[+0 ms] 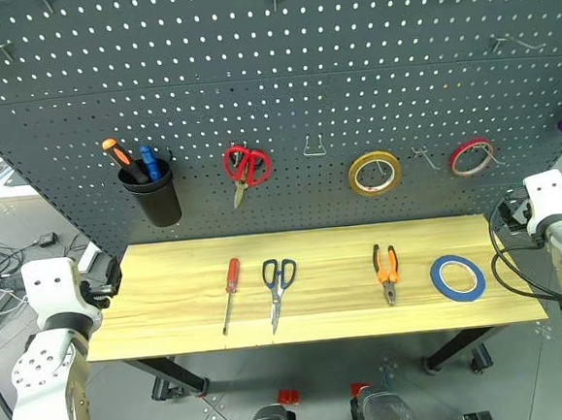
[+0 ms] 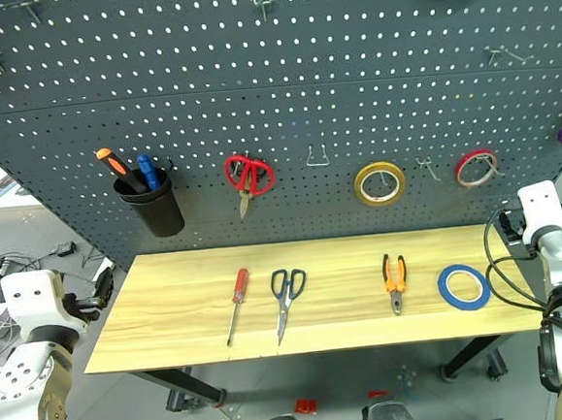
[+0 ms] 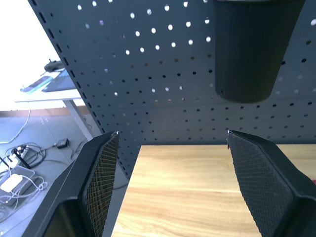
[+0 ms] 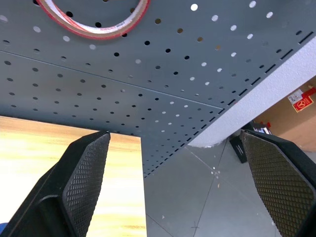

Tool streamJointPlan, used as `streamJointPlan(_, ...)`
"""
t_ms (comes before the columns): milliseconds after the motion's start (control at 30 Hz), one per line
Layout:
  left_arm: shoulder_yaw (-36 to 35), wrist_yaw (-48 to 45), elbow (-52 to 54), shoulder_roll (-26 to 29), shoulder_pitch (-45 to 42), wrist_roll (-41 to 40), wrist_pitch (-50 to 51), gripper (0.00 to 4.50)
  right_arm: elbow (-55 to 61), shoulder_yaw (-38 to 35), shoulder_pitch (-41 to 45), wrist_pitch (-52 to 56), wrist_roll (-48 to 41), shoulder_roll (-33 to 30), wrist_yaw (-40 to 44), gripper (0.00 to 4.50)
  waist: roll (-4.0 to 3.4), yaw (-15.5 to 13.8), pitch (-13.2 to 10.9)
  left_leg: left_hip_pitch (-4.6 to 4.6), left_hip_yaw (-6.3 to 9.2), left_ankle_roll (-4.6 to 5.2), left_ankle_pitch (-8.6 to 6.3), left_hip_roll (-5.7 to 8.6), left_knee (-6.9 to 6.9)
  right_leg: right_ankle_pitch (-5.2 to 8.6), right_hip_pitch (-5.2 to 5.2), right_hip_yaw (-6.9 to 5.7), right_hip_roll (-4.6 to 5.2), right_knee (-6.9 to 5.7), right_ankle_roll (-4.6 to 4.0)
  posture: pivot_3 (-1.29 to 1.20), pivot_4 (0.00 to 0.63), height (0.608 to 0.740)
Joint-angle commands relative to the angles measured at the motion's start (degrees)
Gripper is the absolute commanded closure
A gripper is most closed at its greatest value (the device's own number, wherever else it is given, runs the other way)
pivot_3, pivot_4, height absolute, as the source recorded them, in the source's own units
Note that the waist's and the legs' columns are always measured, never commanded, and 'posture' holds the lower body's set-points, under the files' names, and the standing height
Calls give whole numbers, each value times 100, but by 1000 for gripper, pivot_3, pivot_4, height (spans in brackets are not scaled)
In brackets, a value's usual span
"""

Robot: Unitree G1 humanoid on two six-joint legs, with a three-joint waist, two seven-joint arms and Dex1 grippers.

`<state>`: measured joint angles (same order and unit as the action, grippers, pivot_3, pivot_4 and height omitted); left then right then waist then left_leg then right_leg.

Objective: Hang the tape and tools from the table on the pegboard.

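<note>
While the black cup (image 1: 153,194) hangs at the pegboard's (image 1: 280,74) left side, two screwdrivers are seen standing in it, one orange-handled (image 1: 116,157) and one blue-handled (image 1: 150,162), both leaning and poking above the rim. Along the same row, red-handled scissors (image 1: 246,168), a bare metal hook (image 1: 315,149), a yellow tape ring (image 1: 375,173) and a thinner red tape ring (image 1: 472,156) are hung.

Down on the table (image 1: 171,296), four items are laid in a line, well apart from one another: the red-handled screwdriver (image 1: 231,290), then the dark-handled scissors (image 1: 277,288) with blades pointing toward the front edge, then the orange-and-black pliers (image 1: 386,272), and the blue tape (image 1: 457,278) flat near the right end. Nothing is touched by either arm.

The left gripper (image 3: 170,187) is held off the table's left end, its fingers (image 3: 98,187) partly open with nothing between them; the table's left corner and the cup's underside are seen past them. The right gripper (image 4: 180,187) is poised off the right end, fingers (image 4: 84,182) spread wide and empty, with the table's right corner and the red ring seen beyond.

Bare wood is left at both ends of the tabletop and along the back edge under the board. Cables (image 1: 3,261) are strewn on the floor to the left.
</note>
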<state>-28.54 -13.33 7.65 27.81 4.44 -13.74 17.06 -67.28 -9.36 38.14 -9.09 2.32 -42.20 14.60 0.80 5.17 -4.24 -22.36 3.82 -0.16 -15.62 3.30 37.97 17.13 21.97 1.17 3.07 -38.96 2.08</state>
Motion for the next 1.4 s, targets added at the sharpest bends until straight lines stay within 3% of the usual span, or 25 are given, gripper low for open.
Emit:
streamJointPlan(33,-59,-71,44,145,-55,57,-158,825,70,-6,234,-105,16,-94,-41,0,-3,5,8,0,0,2,-1,0,0,0,0,0,0,0,0,-129,30,740)
streamJointPlan(367,8,-128,106,140,155,246,-221,825,141,49,176,-141,-18,-26,316,0,-2,4,19,1,0,7,-3,0,1,0,-2,1,0,0,0,-129,44,740)
streamJointPlan(533,65,-208,386,-40,202,-3,-94,825,262,33,-16,-151,-114,-69,895,0,-2,-3,18,2,2,12,-6,0,2,0,-7,-1,1,2,0,-140,62,740)
streamJointPlan(733,222,-14,764,-209,181,-69,459,825,709,-65,-281,91,-277,-88,1230,0,-13,12,3,48,0,30,-17,-2,-2,2,-52,1,2,11,-3,-175,97,740)
streamJointPlan(800,262,-186,961,-282,150,-441,838,825,1171,-99,-521,332,-447,-69,1572,0,-14,23,-20,58,-1,33,-20,-2,-3,4,-62,0,2,12,-5,-202,124,740)
streamJointPlan(1033,1417,-1006,1263,256,150,107,434,825,3482,-51,-1758,1807,-843,-134,2333,0,-47,37,-230,65,2,39,-23,-3,5,5,-79,-2,3,14,-5,-261,180,740)
streamJointPlan(1167,2298,-2057,1721,650,-158,-192,537,825,4731,154,-2214,2890,-868,-112,2478,0,-83,105,-374,63,-1,39,-23,-4,5,5,-73,0,4,9,-5,-274,198,740)
streamJointPlan(1300,2970,-2626,1748,1127,-373,151,466,825,5204,363,-2224,3710,-809,-35,2395,0,-96,181,-466,63,-5,40,-23,-7,3,5,-66,3,2,4,-5,-288,211,740)
streamJointPlan(1400,3372,-3038,1676,1157,-681,15,546,825,5197,691,-2034,4219,-773,114,2480,0,-75,283,-571,61,-4,40,-23,-13,1,6,-64,1,-3,4,-6,-300,225,740)
